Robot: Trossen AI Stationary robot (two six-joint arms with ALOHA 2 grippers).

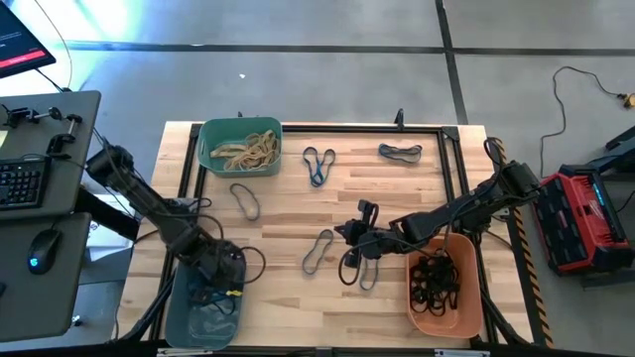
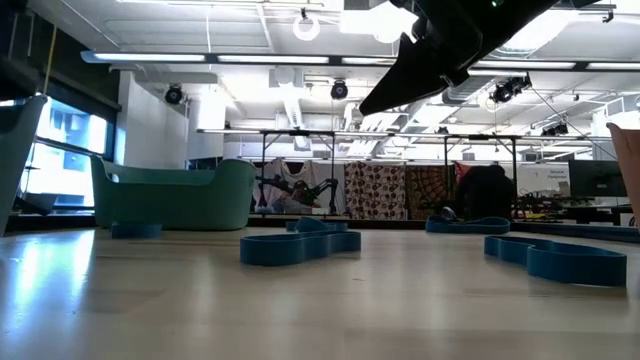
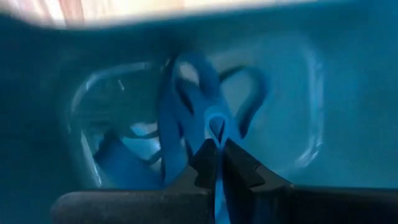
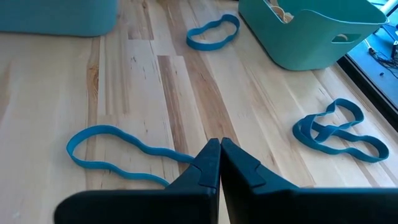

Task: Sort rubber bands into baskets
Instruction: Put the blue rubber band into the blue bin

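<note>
My left gripper (image 1: 224, 270) is over the grey-blue basket (image 1: 177, 315) at the table's near left, shut on a blue rubber band (image 3: 186, 106) that reaches down inside the basket (image 3: 348, 124). My right gripper (image 1: 344, 236) is shut and held above the table near its middle, as the low view (image 2: 440, 50) shows; I see nothing between its fingers (image 4: 219, 163). A grey band (image 1: 317, 251) lies flat on the table just beyond it (image 4: 115, 155). Another band lies beside it. The orange basket (image 1: 474, 307) holds black bands. The teal-green basket (image 1: 206, 139) holds tan bands. My left gripper pinches the blue band between its two fingers at a fold of the loop (image 3: 216, 127). The fingers point down from above into the grey-blue basket. The band's loops hang past the fingertips toward the basket's floor; whether they rest on it I cannot tell.
Other bands lie on the wood: one left of centre (image 1: 245, 199), a twisted blue one at the far middle (image 1: 319, 165), and a grey one at the far right (image 1: 400, 152). A black frame (image 1: 448, 159) runs round the work area. A desk with a keyboard (image 1: 25, 183) stands to the left.
</note>
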